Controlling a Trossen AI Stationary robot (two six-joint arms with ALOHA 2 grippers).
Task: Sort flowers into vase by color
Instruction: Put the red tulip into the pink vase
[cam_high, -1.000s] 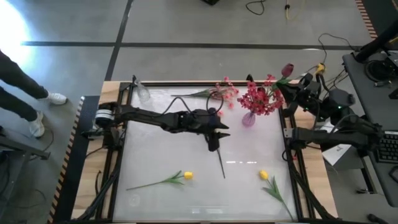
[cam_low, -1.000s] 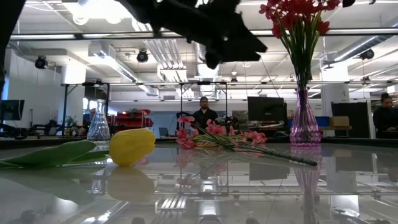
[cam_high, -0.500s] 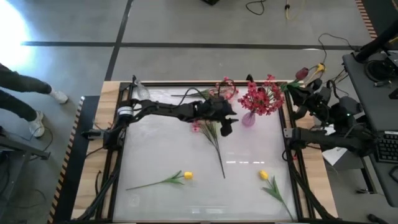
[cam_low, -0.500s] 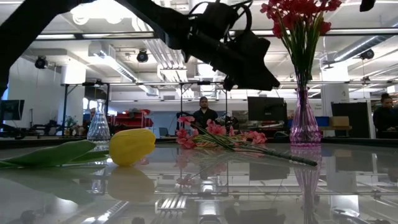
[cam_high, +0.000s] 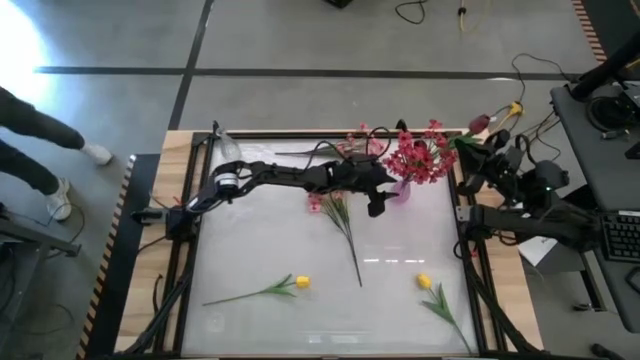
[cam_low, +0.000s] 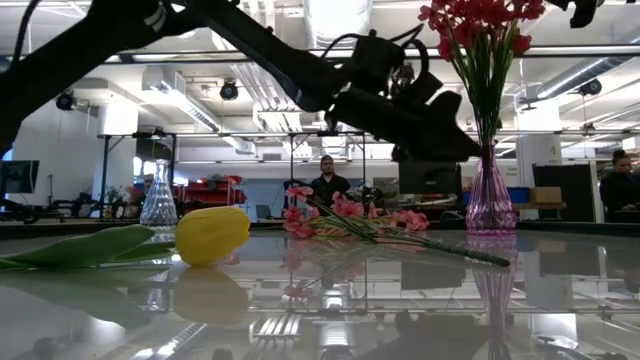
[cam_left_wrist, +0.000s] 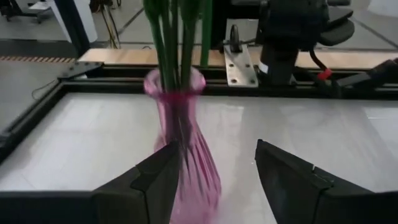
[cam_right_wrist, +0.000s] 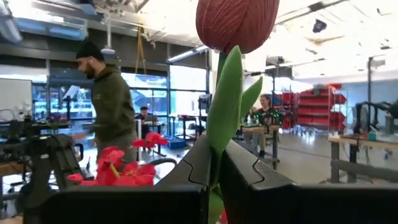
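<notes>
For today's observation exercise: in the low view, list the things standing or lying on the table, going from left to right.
Clear glass vase → yellow tulip bud → pink blossom spray lying flat → pink vase holding red blossoms.

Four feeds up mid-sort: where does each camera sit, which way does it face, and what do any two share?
High: overhead, straight down; both arms, left gripper by the pink vase.
Low: table height, facing the room; left arm crosses above the yellow tulip.
Left wrist: looks past its open fingers at the pink vase.
Right wrist: shut fingers hold the maroon bud.
Shared: high, low and left wrist all show the pink vase.
</notes>
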